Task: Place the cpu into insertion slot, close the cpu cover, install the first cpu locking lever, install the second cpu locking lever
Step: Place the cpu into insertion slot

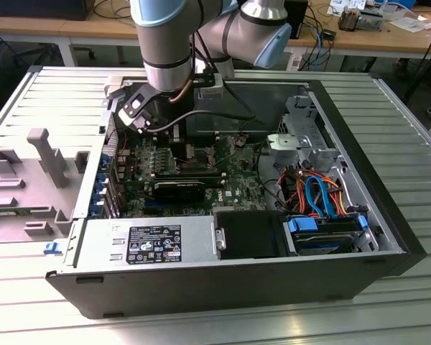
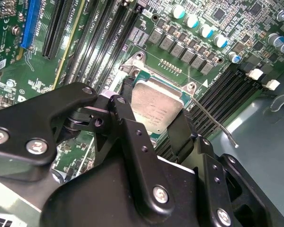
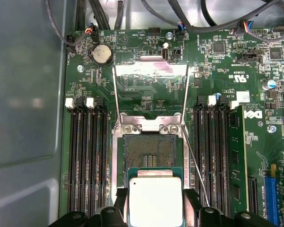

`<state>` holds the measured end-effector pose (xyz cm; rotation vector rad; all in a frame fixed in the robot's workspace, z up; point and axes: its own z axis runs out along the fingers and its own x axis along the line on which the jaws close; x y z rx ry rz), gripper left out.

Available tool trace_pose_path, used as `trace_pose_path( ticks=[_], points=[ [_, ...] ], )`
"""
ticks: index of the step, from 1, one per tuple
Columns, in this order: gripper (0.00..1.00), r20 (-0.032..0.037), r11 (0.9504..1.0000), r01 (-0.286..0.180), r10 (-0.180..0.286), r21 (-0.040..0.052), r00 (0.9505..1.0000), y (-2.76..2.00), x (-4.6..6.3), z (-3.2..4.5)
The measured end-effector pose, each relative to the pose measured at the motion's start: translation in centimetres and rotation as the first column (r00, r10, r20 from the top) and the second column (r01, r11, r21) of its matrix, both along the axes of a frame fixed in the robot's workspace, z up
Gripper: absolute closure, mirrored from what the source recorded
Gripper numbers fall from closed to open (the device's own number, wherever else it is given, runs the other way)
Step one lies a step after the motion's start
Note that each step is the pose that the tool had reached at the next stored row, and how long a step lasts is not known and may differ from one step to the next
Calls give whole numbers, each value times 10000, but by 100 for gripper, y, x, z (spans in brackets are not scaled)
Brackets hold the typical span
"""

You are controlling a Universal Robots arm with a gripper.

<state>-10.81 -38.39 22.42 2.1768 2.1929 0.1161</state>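
A ribbed grey metal surface [image 1: 388, 129] spreads across the foreground. Behind it stand light wooden desks [image 1: 50, 29] strewn with cables [image 1: 316, 36], above dark floor [image 1: 3, 86].

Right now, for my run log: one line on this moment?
fingers: shut on cpu | insertion slot: empty | cpu cover: open

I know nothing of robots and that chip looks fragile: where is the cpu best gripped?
Probably by two opposite edges, from above, as the hand holds it now. The cpu is a thin flat square near the insertion slot, so only its edges offer grip, leaving its underside free.
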Motion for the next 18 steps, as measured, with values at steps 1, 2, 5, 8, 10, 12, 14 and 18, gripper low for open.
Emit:
trace_pose_path(
  ticks=[1, 2, 5, 8, 10, 12, 14, 18],
  points=[
    [45, 0, 10000, 0, 0, 0, 10000, 0, -1, 0],
    [45, 1, 10000, 0, 0, 1, 10000, 0, -1, -1],
    [45, 1, 10000, 0, 0, 1, 10000, 0, -6, -1],
    [45, 0, 10000, -4, 4, 0, 10000, 12, -1, -1],
    [45, 0, 10000, -18, 18, 0, 10000, 35, 20, 0],
    [45, 0, 10000, -39, 39, 1, 10000, 69, 46, -1],
    [45, -21, 10000, -45, 45, -12, 10000, 92, 106, -9],
    [45, -41, 10000, -46, 46, -27, 10000, 92, 161, -32]
  ],
)
